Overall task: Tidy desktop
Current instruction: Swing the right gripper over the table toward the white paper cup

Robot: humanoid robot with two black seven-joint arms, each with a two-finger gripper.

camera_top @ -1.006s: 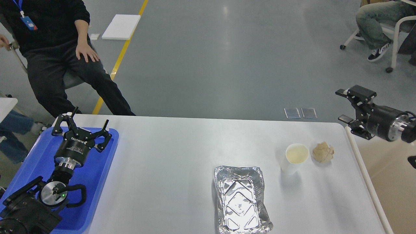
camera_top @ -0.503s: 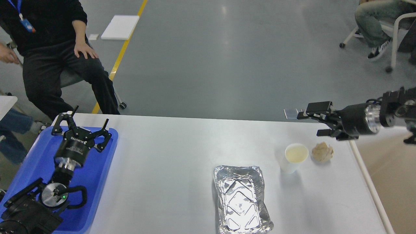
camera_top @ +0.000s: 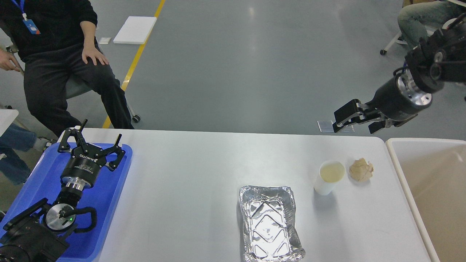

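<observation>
- L gripper [camera_top: 92, 143]: fingers spread, empty, over blue tray [camera_top: 109, 203] at 9 o'clock.
- R gripper [camera_top: 355, 118]: released, empty, 2 o'clock, beyond desktop [camera_top: 182, 189] edge.
- Desktop fills centre; cup [camera_top: 329, 177], paper wad [camera_top: 361, 170], foil pan [camera_top: 271, 228] on it.

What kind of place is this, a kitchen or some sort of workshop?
Probably a robot lab or test hall, not a kitchen: a grey floor with a yellow line, seated people watching, and a white desktop between two robot arms.

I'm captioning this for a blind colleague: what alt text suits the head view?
A white desktop holds a foil tray, a paper cup and crumpled brown paper. The open right claw hovers beyond its far edge; the open left claw sits over a blue tray.
</observation>
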